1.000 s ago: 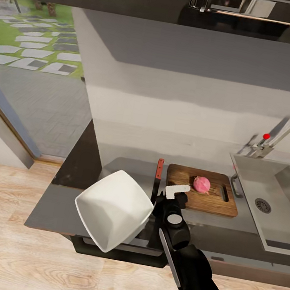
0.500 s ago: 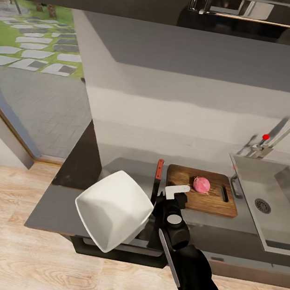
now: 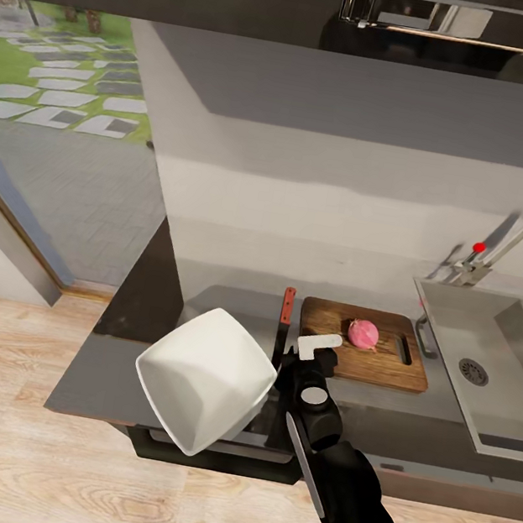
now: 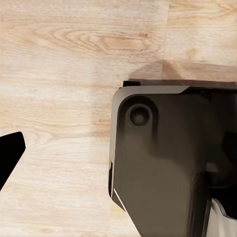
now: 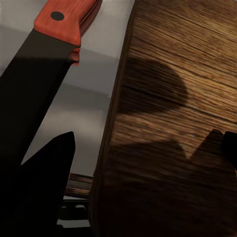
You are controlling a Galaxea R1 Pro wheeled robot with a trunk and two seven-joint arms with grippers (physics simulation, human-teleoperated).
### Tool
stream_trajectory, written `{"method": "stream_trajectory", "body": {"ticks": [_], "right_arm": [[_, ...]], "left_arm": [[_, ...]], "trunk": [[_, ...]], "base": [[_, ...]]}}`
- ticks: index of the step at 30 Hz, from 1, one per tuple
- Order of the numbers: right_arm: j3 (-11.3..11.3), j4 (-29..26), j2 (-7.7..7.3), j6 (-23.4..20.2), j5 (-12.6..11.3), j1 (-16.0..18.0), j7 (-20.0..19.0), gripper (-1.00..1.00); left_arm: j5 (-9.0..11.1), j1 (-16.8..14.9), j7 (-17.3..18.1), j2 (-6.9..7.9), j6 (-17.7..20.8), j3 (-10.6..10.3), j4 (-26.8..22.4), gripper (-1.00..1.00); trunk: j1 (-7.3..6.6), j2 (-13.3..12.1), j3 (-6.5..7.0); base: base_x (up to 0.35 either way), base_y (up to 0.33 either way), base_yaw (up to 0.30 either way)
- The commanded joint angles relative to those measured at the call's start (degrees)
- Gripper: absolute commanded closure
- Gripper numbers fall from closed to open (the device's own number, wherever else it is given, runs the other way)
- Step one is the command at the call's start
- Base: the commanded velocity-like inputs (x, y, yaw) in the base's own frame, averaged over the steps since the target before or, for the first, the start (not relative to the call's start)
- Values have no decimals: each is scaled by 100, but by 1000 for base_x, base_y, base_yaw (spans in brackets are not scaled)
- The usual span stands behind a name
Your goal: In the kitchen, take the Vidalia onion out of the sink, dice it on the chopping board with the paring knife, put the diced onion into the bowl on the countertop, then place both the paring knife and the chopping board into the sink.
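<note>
Right gripper (image 3: 307, 353) jaws apart over dark brown wooden chopping board (image 3: 366, 345) edge, beside red-handled paring knife (image 3: 287, 304); left jaws' state unclear.

Home kitchen: grey countertop (image 3: 107, 372), steel sink (image 3: 457, 315) with tap (image 3: 517, 236), chopping board (image 3: 381, 362), wood floor (image 3: 2, 439).

A long grey countertop (image 3: 204, 299) is seen above dark cabinet fronts, with pale wood flooring (image 3: 24, 460) in front of it. Directly on the countertop, a dark brown chopping board (image 3: 380, 365) is laid flat, handle slot towards the sink (image 3: 457, 311), which is set into the surface at the right. A paring knife (image 3: 287, 304) with reddish-brown handle is laid just beside the board's left edge, parallel to it. A white bowl (image 3: 204, 378) is observed at the counter's front edge; its contact with the surface cannot be determined.
</note>
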State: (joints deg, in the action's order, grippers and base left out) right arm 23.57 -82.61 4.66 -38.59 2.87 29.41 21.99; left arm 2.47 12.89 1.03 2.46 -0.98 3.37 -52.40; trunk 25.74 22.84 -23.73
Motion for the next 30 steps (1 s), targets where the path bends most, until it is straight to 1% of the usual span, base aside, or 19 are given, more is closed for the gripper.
{"method": "stream_trajectory", "body": {"ticks": [1, 9, 21, 30], "right_arm": [[8, 26, -1, -70, -41, 3, -1, -100], [8, 26, -1, -70, -41, 3, -1, -100], [7, 26, -1, -70, -41, 3, -1, -100], [8, 26, -1, -70, -41, 3, -1, -100]], "left_arm": [[26, 3, 11, 0, -8, 4, -7, -100], [26, 3, 11, 0, -8, 0, -7, -100], [26, 3, 11, 0, -8, 1, -7, -100], [26, 3, 11, 0, -8, 5, -7, -100]], "trunk": [[4, 8, -9], [4, 8, -2], [4, 8, 66], [4, 8, 74]], "base": [[0, 0, 0], [0, 0, 0], [1, 1, 0], [150, 123, 0]]}}
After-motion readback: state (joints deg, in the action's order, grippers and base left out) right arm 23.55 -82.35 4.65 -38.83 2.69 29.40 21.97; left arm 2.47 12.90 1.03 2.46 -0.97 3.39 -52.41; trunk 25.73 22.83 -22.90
